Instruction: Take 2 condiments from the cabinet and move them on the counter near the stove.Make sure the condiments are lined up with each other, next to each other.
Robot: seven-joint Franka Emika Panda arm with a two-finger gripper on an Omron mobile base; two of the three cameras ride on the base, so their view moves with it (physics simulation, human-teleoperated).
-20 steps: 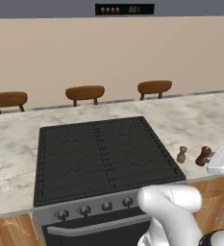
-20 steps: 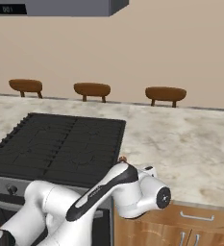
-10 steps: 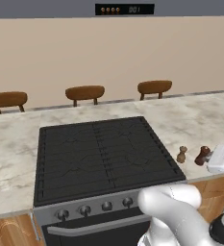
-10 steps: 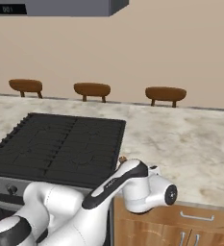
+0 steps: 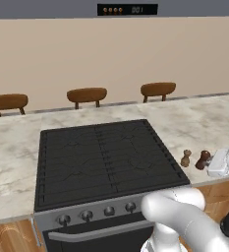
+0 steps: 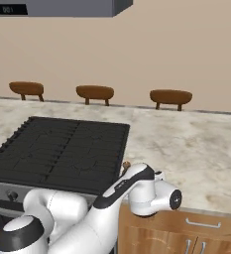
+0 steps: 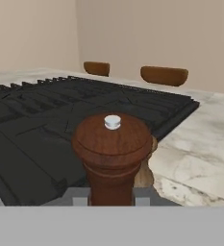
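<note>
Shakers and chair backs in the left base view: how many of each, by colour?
Light brown shaker: 1
Dark reddish-brown shaker: 1
Brown chair backs: 3
Total: 5

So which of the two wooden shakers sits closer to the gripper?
The dark reddish-brown wooden shaker, beside the gripper; the light brown one stands nearer the black stove.
</note>
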